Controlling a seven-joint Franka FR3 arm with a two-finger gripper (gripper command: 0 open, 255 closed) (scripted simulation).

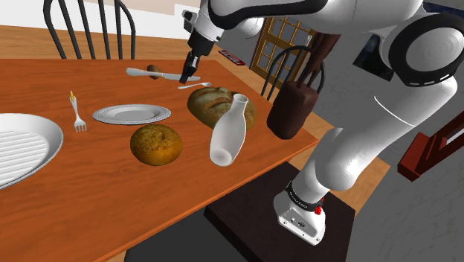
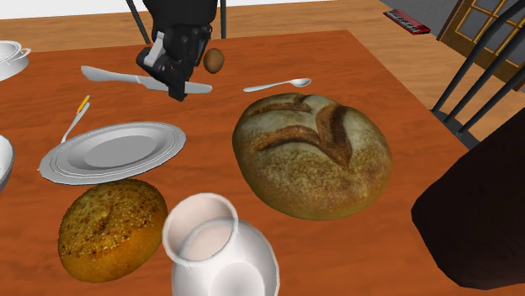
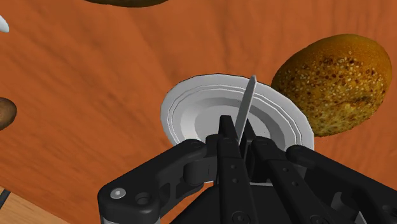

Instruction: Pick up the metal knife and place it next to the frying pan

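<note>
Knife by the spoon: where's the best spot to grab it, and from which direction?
From above, pinching across its narrow width: the knife is long, thin and about level with the table, so its flat faces offer nothing to squeeze. Near the middle would probably balance best; the gripper clasps it towards the spoon end.

A: What colours were recorded on the table [image 2: 370, 76]?
B: An orange-brown wood grain was noted. The plate [image 2: 114, 151] was rendered pale grey, the knife [image 2: 114, 77] silver-grey.
A: And the breads?
B: The roll [image 2: 109, 227] was seen golden-brown, speckled with seeds; the loaf [image 2: 311, 155] tan, scored darker. The gripper [image 2: 178, 92] was shown black with light grey parts.
</note>
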